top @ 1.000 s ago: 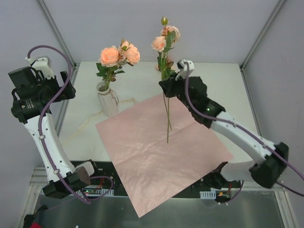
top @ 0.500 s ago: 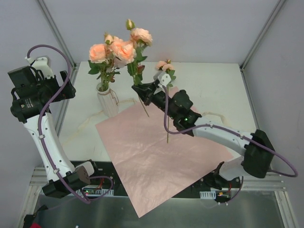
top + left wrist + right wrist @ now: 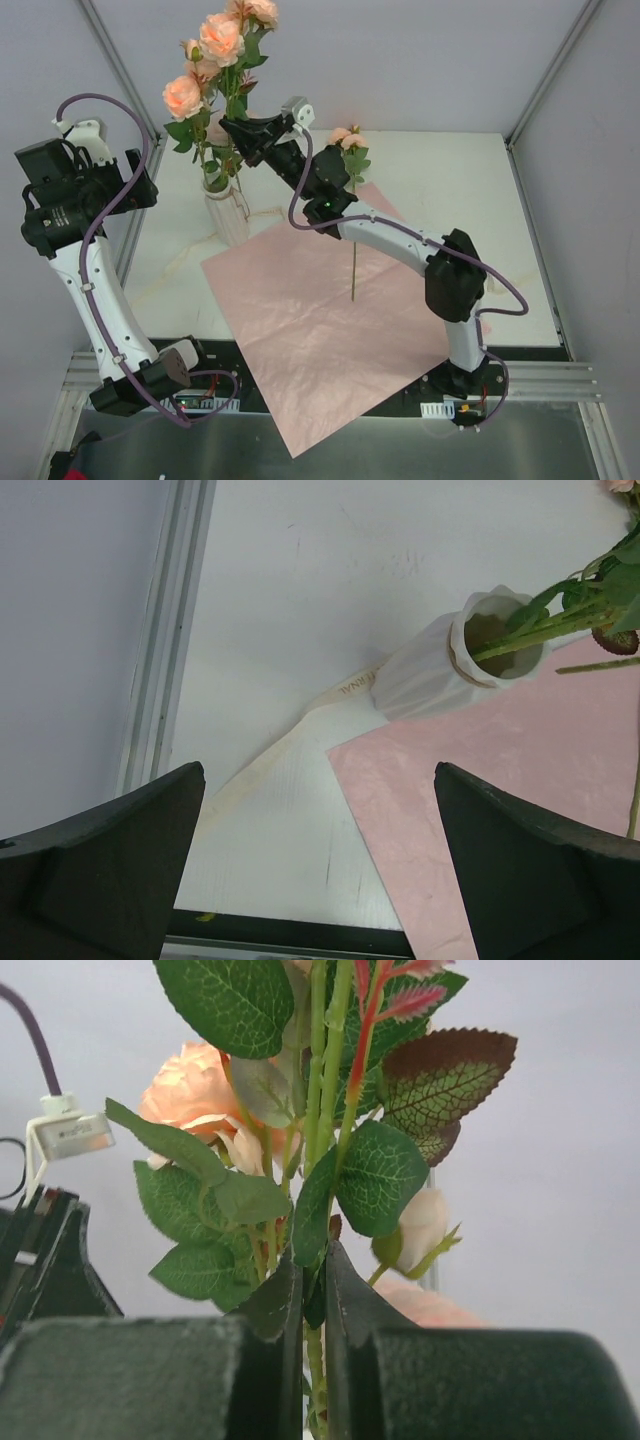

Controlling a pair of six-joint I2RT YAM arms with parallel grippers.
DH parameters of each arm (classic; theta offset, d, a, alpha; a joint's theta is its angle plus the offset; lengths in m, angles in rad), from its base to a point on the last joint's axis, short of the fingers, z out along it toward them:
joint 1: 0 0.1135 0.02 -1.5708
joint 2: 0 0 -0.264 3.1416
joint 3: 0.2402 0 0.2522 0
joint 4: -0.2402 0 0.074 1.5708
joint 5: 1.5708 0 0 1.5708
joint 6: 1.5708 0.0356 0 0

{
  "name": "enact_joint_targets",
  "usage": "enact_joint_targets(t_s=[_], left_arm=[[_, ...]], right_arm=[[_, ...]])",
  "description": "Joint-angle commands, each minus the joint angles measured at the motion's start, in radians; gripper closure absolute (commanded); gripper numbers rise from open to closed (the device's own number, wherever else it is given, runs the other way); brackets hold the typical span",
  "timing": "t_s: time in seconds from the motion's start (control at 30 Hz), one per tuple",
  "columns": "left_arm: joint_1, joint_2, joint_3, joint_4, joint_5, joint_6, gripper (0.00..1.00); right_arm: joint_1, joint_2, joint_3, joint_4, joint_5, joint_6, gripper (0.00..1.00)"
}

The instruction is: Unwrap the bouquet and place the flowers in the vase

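The bouquet is unwrapped: its pink paper (image 3: pixel 330 320) lies flat on the table and the cream ribbon (image 3: pixel 170 265) trails loose. The whitish ribbed vase (image 3: pixel 226 212) (image 3: pixel 440 670) stands at the left with green stems (image 3: pixel 540 620) in its mouth. My right gripper (image 3: pixel 238 132) (image 3: pixel 313 1270) is shut on the stem of a spray of peach-pink flowers (image 3: pixel 220 40) (image 3: pixel 195 1085), held upright just above the vase. I cannot tell whether its lower end is inside. Another rose (image 3: pixel 348 142) lies on the paper. My left gripper (image 3: pixel 320 880) hangs open and empty, high at the left.
The paper overhangs the table's near edge (image 3: pixel 300 352). The right arm (image 3: pixel 400 240) stretches across the paper's far half. Metal frame posts (image 3: pixel 115 60) rise behind the vase.
The right arm has swung left, carrying its flower spray from over the middle of the paper to above the vase. The left arm has not moved.
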Motion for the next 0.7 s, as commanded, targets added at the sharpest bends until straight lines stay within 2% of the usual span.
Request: enact_joint_targets(t_s=[0.0,0.23,0.67], left_arm=[[0.012,0.001,0.018,-0.005,-0.012,0.031,0.01],[0.024,0.004,-0.003,-0.002,-0.002,0.045,0.01],[0.026,0.004,-0.028,0.0,0.027,0.037,0.01]], right_arm=[[-0.031,0.09,0.211,0.115,-0.04,0.19,1.0],[-0.043,0.17,0.307,0.108,-0.059,0.278,1.0],[-0.057,0.166,0.359,0.077,-0.093,0.273,1.0]])
